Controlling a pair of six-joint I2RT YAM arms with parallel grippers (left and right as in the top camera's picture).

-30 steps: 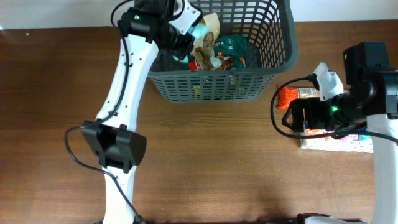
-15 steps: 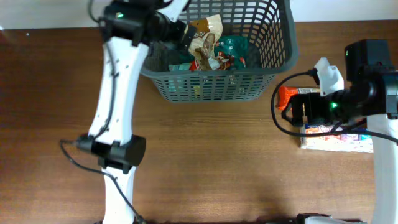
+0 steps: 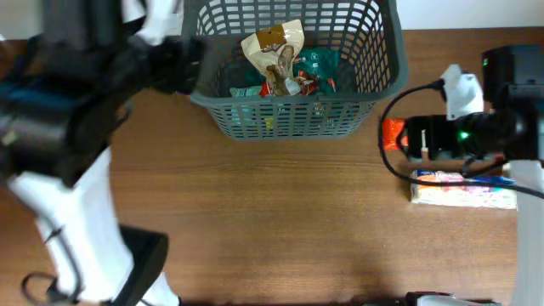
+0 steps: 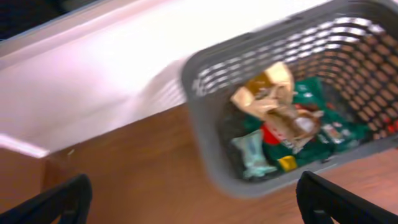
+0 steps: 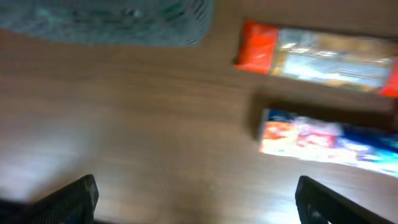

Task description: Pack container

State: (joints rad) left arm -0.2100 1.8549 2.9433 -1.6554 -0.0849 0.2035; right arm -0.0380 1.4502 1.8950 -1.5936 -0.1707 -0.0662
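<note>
The dark grey lattice basket (image 3: 293, 119) stands at the back centre of the table and holds several food packets, with a tan packet (image 3: 274, 47) on top. My left gripper (image 4: 196, 196) is open and empty, raised left of the basket (image 4: 199, 118); in the overhead view the arm is a large blur at the left (image 3: 174, 64). My right gripper (image 5: 196, 196) is open and empty above bare table, left of an orange-ended packet (image 5: 317, 59) and a blue and orange packet (image 5: 329, 140). In the overhead view it sits right beside the orange-ended packet (image 3: 393, 133).
The blue and orange packet (image 3: 463, 189) lies flat at the right of the brown wooden table (image 3: 280, 221). The basket's corner (image 5: 112, 25) shows at the top left of the right wrist view. A white wall runs behind the table (image 4: 93, 81).
My left gripper has come out of the basket, moving left and up, and the tan packet now lies in the basket. My right arm has shifted slightly right.
</note>
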